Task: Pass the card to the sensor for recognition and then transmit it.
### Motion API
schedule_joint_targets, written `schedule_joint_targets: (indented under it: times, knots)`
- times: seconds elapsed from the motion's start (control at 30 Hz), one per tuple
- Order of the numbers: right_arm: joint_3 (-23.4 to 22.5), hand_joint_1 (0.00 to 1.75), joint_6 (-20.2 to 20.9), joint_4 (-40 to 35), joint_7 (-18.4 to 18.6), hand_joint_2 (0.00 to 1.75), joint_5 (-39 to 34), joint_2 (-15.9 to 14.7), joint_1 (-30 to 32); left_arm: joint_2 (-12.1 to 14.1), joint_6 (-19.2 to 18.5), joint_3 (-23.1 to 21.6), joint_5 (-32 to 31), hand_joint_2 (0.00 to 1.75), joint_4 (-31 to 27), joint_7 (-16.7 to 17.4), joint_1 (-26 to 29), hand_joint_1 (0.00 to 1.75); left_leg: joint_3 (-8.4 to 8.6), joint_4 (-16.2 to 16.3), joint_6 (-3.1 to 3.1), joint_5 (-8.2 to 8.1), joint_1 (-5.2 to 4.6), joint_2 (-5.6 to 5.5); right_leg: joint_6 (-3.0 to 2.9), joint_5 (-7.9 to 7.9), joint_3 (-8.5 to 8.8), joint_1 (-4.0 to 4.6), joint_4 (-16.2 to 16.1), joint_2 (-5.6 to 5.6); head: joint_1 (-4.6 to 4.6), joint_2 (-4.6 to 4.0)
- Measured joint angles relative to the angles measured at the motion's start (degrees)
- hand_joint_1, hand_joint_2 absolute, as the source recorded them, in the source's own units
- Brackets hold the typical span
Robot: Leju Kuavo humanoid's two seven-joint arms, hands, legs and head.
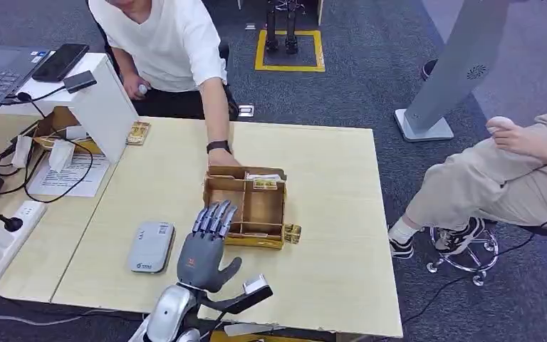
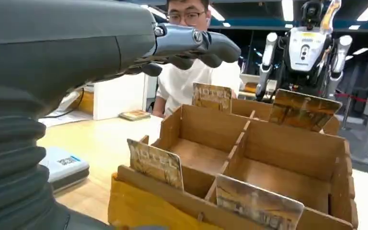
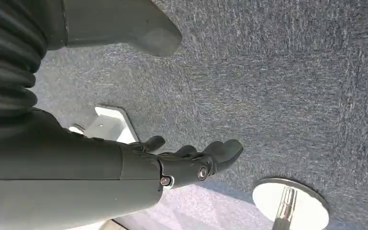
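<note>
A brown cardboard box with several compartments sits mid-table. Patterned cards stand in slots along its edges, one at the near left, one at the near right, and two at the far side. My left hand hovers flat with fingers straight and close together, tips over the box's near-left corner, holding nothing. A grey sensor lies on the table just left of that hand. My right hand hangs over the carpet with nearly straight fingers and nothing in it.
A person in a white shirt across the table rests a hand on the box's far edge. A white stand, a laptop, papers and cables crowd the table's left. Another person sits on a stool at the right.
</note>
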Motion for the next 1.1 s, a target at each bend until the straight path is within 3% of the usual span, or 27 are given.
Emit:
schedule_joint_targets:
  times: [0.3,0.5,0.73,0.9,0.93,1.0,1.1]
  knots:
    - [0.76,0.00,0.00,0.00,0.61,1.75,-0.02,0.26,-0.34,-1.55,2.31,0.02,-4.08,1.75,3.67,5.55,-1.17,0.00,0.00,0.00,0.00,0.00,0.00,0.00,0.00,0.00,0.00,0.00,0.00,0.00,0.00,0.02]
    - [0.81,0.00,0.00,0.00,0.70,1.75,-0.02,0.35,-0.42,-1.92,2.58,0.02,-4.72,1.75,5.09,6.07,-1.73,0.00,0.00,0.00,0.00,0.00,0.00,0.00,0.00,0.00,0.00,0.00,0.00,0.00,0.00,0.02]
    - [1.01,0.00,0.00,0.00,0.83,1.75,-0.02,0.52,-0.50,-2.23,3.91,0.02,-9.09,1.75,6.14,9.79,-2.15,0.00,-0.01,0.00,0.00,0.00,0.00,-0.01,0.00,0.00,0.00,0.00,0.00,-0.01,0.00,0.00]
    - [1.09,0.00,0.00,0.00,1.33,1.75,-0.02,0.61,-0.58,-2.25,4.68,0.04,-9.86,1.75,7.08,9.94,-2.57,0.00,0.00,0.00,0.00,0.00,0.00,-0.01,0.00,0.00,0.01,0.00,0.00,-0.01,0.00,0.02]
    - [1.11,0.00,0.00,0.00,1.38,1.75,-0.02,0.63,-0.59,-2.25,4.94,0.04,-9.90,1.75,7.30,9.86,-2.64,0.14,-0.01,0.00,0.00,0.00,0.00,-0.01,0.00,0.00,0.01,0.00,0.00,-0.01,0.00,0.02]
    - [1.14,0.00,0.00,0.00,1.40,1.75,0.04,0.66,-0.62,-2.25,5.09,0.04,-9.94,1.75,7.69,9.79,-2.73,1.62,0.00,0.00,0.00,0.00,0.00,-0.01,0.00,0.00,0.01,0.00,0.00,-0.01,0.00,0.00]
    - [1.22,0.00,0.00,0.00,1.40,1.75,-0.02,0.68,-0.64,-2.25,5.55,0.04,-9.97,1.75,8.15,9.40,-2.75,1.62,-0.01,0.00,0.00,0.00,0.00,-0.01,0.00,0.00,0.01,0.00,0.00,-0.01,0.00,0.00]
